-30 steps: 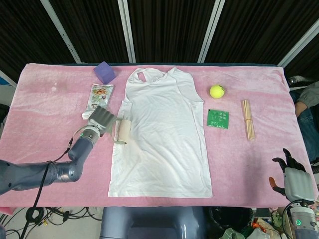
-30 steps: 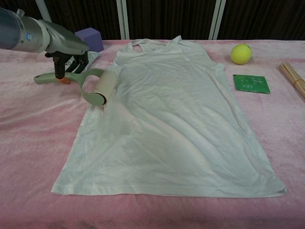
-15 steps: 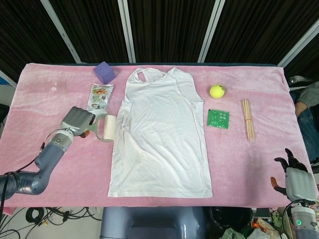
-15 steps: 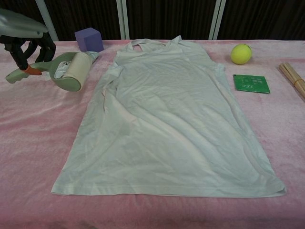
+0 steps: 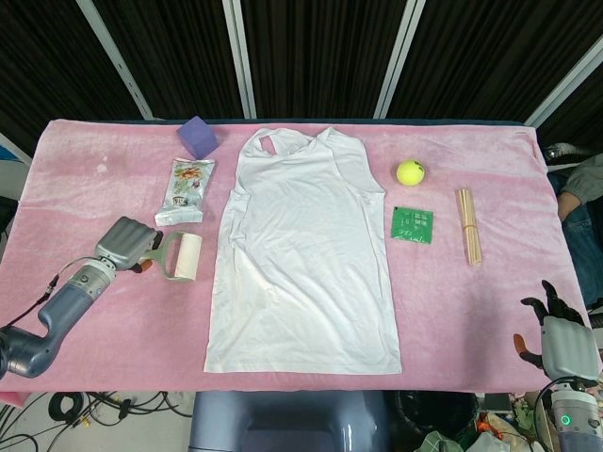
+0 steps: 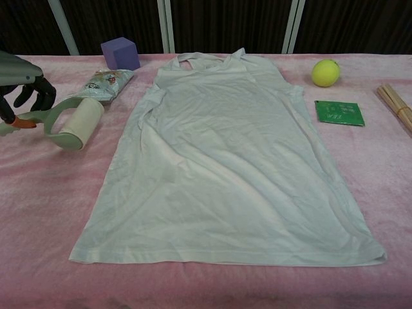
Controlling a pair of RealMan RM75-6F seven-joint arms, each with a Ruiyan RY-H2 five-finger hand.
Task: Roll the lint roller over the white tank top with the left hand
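A: Far left of the desk point(image 5: 85, 179): left hand point(image 5: 124, 242), fingers point(image 6: 38, 91) curled round the handle of the lint roller point(image 5: 179, 258). Grip looks firm; the handle end pokes out past the hand in the chest view.

B: Roller on the cloth or lifted?

A: Cannot tell. Its drum sits over bare pink cover, just beside the left hem of the white tank top point(image 5: 306, 254), apart from it. No contact with the fabric.

B: Axis?

A: The drum's long axis runs roughly along the shirt's length, neck to hem. The shirt lies to the right of the hand, so I'd judge a sideways carry to the right puts the drum onto the fabric, and from there it would roll across the shirt's width.

B: Anything near the roller's path?

A: A snack packet point(image 5: 186, 189) just behind the roller, a purple cube point(image 5: 198, 137) beyond that. Both lie off the line toward the shirt. I'd say neither is in the way.

B: Shirt itself?

A: Flat on its back, straps toward the far edge, some wrinkles on the left side. Loose fabric; my guess is it could bunch if the drum drags.

B: Further right?

A: Tennis ball point(image 5: 410, 172), green card point(image 5: 413, 224), a bundle of wooden sticks point(image 5: 468, 224). Then the right hand point(image 5: 563, 344) at the near right corner, off the desk, fingers spread and holding nothing. The left is far nearer the shirt.
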